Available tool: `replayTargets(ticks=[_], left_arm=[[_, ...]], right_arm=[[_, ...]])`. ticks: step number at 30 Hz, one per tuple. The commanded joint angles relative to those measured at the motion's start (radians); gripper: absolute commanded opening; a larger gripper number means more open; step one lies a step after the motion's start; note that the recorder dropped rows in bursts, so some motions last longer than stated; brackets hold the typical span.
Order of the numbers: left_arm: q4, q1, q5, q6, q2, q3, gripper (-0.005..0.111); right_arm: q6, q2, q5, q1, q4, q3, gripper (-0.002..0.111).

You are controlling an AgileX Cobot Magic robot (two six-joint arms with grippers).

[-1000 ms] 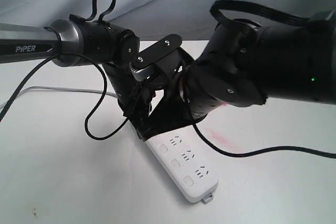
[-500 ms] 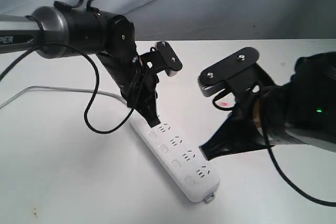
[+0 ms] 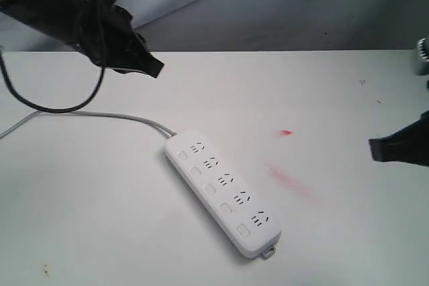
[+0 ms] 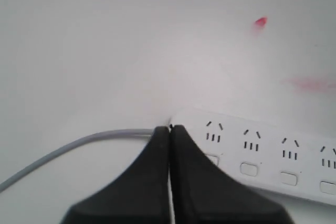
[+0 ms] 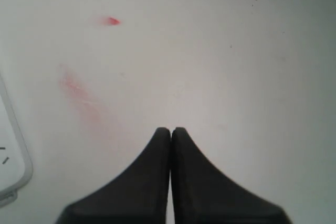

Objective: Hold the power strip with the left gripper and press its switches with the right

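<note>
The white power strip point(image 3: 223, 191) lies free on the table, running diagonally, with its grey cord point(image 3: 100, 116) trailing off to the left. Its row of square switches point(image 3: 210, 189) runs along the near-left edge. My left gripper point(image 3: 155, 68) hangs shut and empty at the upper left, well above and away from the strip. In the left wrist view the left gripper point(image 4: 169, 128) points at the strip's cord end point(image 4: 252, 150). My right gripper point(image 3: 373, 149) is shut and empty at the far right edge. The right wrist view catches only a corner of the strip point(image 5: 11, 156) beside the right gripper point(image 5: 171, 129).
The white table point(image 3: 322, 85) carries a small red mark point(image 3: 286, 132) and a pink smear point(image 3: 289, 183) to the right of the strip. A grey backdrop point(image 3: 301, 5) rises behind the table's far edge.
Both arms have pulled away from the strip: the left gripper rose up and to the left, the right withdrew to the far right edge. The strip now lies uncovered.
</note>
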Motion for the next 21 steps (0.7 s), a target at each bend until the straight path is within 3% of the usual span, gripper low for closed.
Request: replayTargets(ticks=[1, 7, 21], left_arm=[[-0.043, 0.073, -0.1, -0.011, -0.136, 0.13, 0.0], [-0.17, 0.152, -0.217, -0.007, -0.341, 0.277, 0.0], [-0.205, 0.156, -0.492, -0.011, -0.9, 0.624, 0.0]], right_arm=[[-0.033, -0.113, 0.001, -0.043, 0.018, 0.006, 0.0], [-0.061, -0.204, -0.023, -0.043, 0.065, 0.006, 0.0], [-0.132, -0.405, -0.193, -0.043, 0.146, 0.006, 0.0]])
